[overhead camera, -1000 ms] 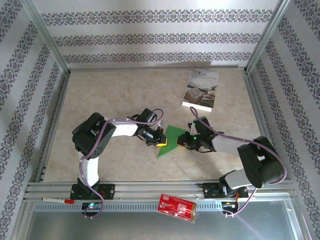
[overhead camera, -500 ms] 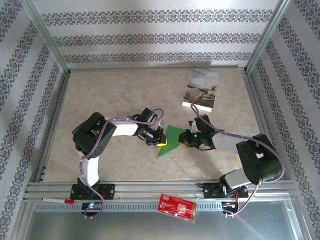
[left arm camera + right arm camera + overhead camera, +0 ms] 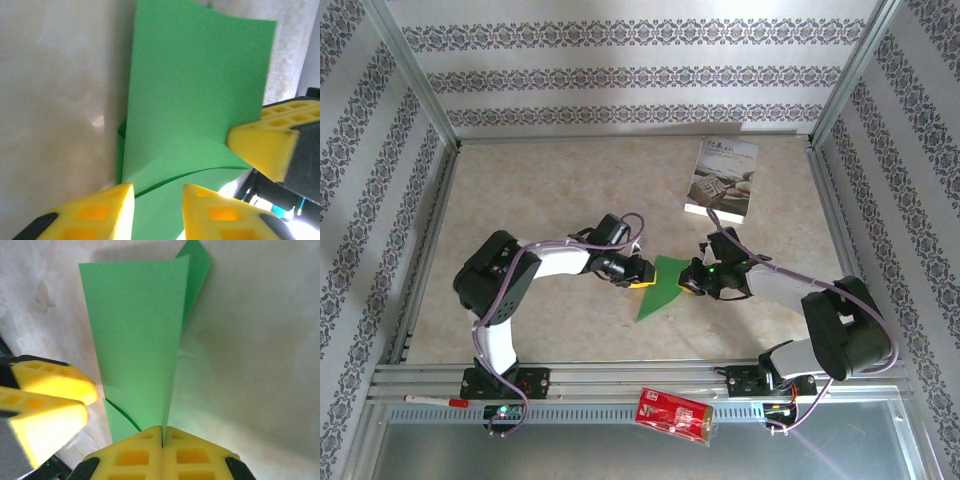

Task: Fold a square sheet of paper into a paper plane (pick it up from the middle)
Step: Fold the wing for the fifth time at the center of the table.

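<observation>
My right gripper (image 3: 162,432) had its jaws pressed together on one edge of the square sheet of paper (image 3: 658,287). The sheet sat partly folded, one green layer over another, on the table (image 3: 550,190), nearer my bases than the white printed booklet (image 3: 722,180) and a little to its left. My left gripper (image 3: 157,195) sat at the sheet's edge farthest from the booklet, jaws narrowly apart with green showing in the gap; I could not tell whether they touched it.
</observation>
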### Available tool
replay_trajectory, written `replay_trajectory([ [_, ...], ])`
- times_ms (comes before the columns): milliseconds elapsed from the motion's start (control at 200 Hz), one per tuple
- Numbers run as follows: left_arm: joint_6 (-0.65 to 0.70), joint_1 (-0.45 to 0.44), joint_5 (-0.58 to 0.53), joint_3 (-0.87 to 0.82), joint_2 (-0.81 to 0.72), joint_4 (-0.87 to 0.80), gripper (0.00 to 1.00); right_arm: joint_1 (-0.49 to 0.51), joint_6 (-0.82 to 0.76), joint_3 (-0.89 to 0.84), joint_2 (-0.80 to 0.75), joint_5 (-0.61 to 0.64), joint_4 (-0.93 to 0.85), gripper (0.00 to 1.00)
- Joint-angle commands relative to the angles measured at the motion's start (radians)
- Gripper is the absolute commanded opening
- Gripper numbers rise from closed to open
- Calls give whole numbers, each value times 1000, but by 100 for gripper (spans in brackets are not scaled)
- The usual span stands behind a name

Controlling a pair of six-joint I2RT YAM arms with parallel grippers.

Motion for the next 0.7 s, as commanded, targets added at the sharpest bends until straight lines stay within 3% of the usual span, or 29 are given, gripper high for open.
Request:
replay_trajectory([
  [0, 90, -42, -124, -66, -130, 91, 35, 13, 91, 25, -40, 17, -86, 0],
  [200, 356, -223, -424, -96, -271, -59, 44, 26, 150, 59, -65, 9, -154, 0],
  [405, 459, -385, -640, -121, -283, -82, 54, 23, 225, 76, -82, -6, -169, 0],
  [694, 495, -470, -755, -59, -179, -113, 56, 20, 319, 62, -95, -39, -131, 0],
])
